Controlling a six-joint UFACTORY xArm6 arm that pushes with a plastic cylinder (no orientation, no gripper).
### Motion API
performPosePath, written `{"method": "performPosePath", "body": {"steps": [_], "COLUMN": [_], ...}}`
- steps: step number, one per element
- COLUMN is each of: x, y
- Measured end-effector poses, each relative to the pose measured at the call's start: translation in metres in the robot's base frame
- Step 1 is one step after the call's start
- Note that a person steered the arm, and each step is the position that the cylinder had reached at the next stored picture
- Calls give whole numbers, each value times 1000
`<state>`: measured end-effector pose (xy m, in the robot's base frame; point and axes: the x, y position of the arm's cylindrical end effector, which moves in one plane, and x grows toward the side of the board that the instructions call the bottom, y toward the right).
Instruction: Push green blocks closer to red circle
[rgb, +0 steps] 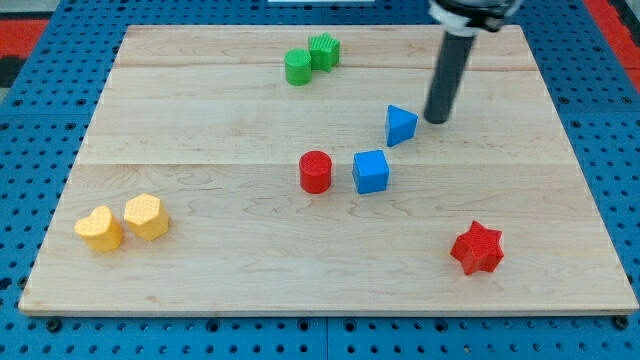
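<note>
Up and slightly left of the red circle (315, 171), two green blocks (311, 59) sit touching: light, rigid, likely quick to slide, best pushed from their far side. No claw: my tip (436, 120) rests right of them, beside the blue triangle (400, 125).

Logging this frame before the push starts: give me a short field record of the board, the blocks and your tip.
board: wooden table top
my tip: just right of the blue triangular block; contact unclear
green blocks: green cylinder and ribbed green block, touching, near the view's top
target: red circle, mid-board
beside target: blue cube, to its right
other: two yellow blocks bottom left; red star bottom right
</note>
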<state>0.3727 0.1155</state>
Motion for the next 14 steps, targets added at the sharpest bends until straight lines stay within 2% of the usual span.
{"method": "performPosePath", "body": {"steps": [2, 4, 5, 6, 7, 9, 10, 11, 12, 14], "x": [12, -79, -130, -149, -152, -139, -142, -179, -156, -87], "y": [-70, 7, 3, -56, -126, -190, -190, -160, -128, -167]}}
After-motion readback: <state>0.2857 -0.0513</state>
